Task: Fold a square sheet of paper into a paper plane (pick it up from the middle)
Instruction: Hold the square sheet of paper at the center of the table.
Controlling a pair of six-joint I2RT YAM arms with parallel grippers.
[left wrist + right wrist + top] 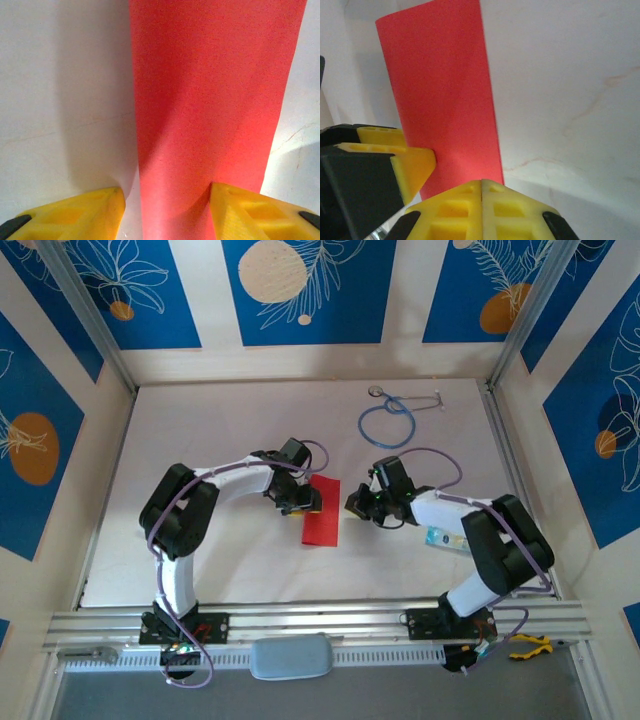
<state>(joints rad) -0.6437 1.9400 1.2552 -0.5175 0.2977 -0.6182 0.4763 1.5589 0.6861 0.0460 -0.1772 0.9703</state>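
From above, the red paper (322,512) lies flat on the white table (200,440) as a narrow strip, about mid-table, between the two grippers. The left gripper (303,504) is at the strip's left edge, and the right gripper (352,506) is just beside its right edge. A blue stethoscope (388,420) lies well apart, toward the far side. In the left wrist view the paper (210,100) runs away as a long band. The left gripper (167,205) has its yellow fingers (75,215) spread, one over bare table left of the paper, the other over the paper's right part. Whether either presses down I cannot tell. In the right wrist view the right gripper (481,197) has its fingers pressed together with the seam closed, tips at the near end of the paper (440,85). Whether they pinch it I cannot tell. One left finger (412,165) meets the paper's left edge.
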